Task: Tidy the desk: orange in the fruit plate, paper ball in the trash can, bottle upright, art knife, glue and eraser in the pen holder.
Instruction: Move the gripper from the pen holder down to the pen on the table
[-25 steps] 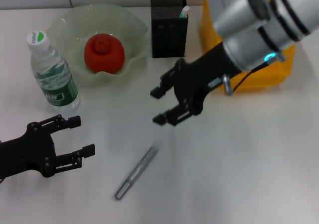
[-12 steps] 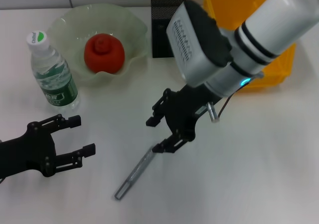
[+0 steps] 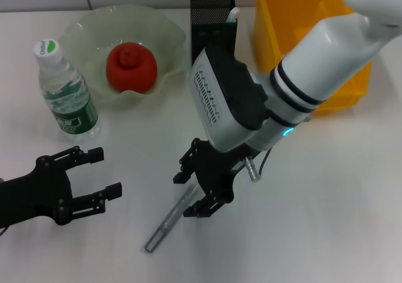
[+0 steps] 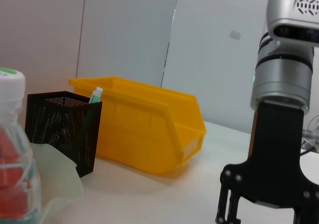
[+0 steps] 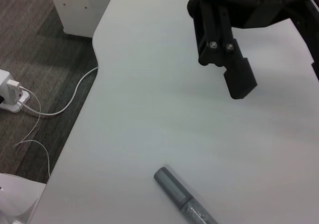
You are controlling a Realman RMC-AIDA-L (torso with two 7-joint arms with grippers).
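- Right end effector point(image 3: 196, 194) — fingers spread, nothing held. Over the last second it has swung from beside the pen holder point(image 3: 213, 33) down to the knife point(image 3: 171, 218), and now straddles the knife's upper end. Judged: the grasp is about to be made, not yet made.
- Knife — grey, lying flat on the table point(image 3: 326, 220), well in front of the pen holder; unmoved. The right wrist view shows its other end point(image 5: 185, 204) bare.
- Left end effector point(image 3: 85, 181) — fingers apart, empty, low over the table in front of the bottle point(image 3: 65, 90); unchanged, seemingly idle.
- Bottle — upright already, left of the pen holder.
- Plate point(image 3: 127, 46) — between bottle and pen holder, a red-orange fruit point(image 3: 130, 66) in it; that item looks settled.
- Pen holder — a white-and-green item point(image 3: 232, 14) stands in it already.
- Yellow bin point(image 3: 301, 19) — right of the pen holder; contents hidden.
- Remaining, by judgement: the knife — the last item seen loose.
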